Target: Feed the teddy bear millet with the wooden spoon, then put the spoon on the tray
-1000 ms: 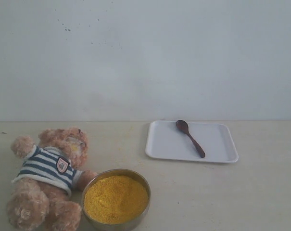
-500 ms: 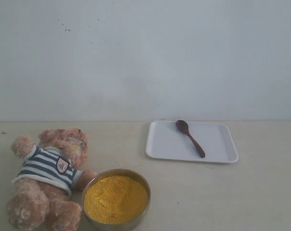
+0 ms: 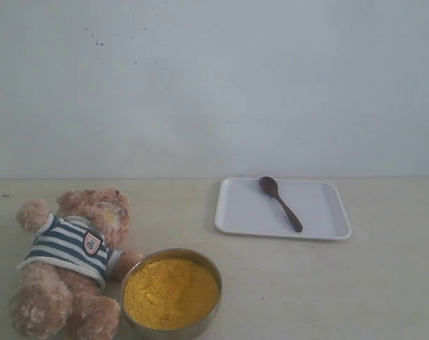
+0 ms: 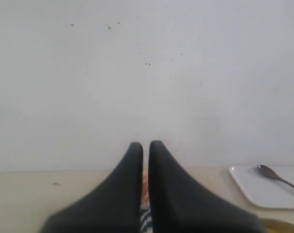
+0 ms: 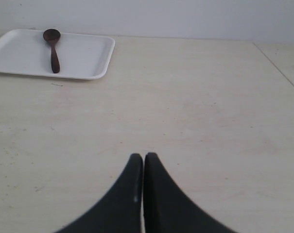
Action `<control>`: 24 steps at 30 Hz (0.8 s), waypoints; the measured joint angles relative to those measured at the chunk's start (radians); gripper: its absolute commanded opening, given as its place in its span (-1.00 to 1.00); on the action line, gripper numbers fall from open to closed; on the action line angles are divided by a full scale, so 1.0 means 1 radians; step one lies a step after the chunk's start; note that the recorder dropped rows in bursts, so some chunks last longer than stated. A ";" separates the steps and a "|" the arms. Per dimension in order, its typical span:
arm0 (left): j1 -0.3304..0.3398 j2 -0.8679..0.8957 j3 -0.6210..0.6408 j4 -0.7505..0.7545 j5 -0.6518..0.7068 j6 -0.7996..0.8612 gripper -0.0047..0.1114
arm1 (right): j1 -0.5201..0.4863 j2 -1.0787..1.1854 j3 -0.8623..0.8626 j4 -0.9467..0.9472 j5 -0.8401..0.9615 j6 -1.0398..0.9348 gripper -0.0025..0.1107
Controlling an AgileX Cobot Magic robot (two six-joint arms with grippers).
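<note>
The teddy bear point(image 3: 69, 265) lies at the near left, just beside a steel bowl point(image 3: 173, 333) full of millet point(image 3: 170, 292). The wooden spoon point(image 3: 280, 203) lies on the tray point(image 3: 246, 209), farther back on the right. The left gripper point(image 4: 146, 145) and the right gripper point(image 5: 143, 156) each have their fingers pressed together, holding nothing.

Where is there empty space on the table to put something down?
The table is bare between the steel bowl and the tray, and between the teddy bear and tray. It's crowded where bear and bowl sit together.
</note>
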 measured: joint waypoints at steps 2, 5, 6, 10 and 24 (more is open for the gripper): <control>0.000 0.000 0.045 0.000 -0.028 -0.002 -0.85 | 0.000 0.000 0.000 0.000 0.000 0.000 -0.96; 0.012 0.000 0.108 0.000 -0.038 -0.007 -0.85 | 0.000 0.000 0.000 0.000 0.000 0.000 -0.96; 0.016 0.000 0.125 0.000 -0.038 -0.014 -0.85 | 0.000 0.000 0.000 0.000 0.000 0.000 -0.96; 0.036 0.000 0.137 0.000 0.019 -0.057 -0.85 | 0.000 0.000 0.000 0.000 0.000 0.000 -0.96; 0.050 0.000 0.141 0.011 0.265 -0.079 -0.85 | 0.000 0.000 0.000 0.000 -0.002 0.000 -0.96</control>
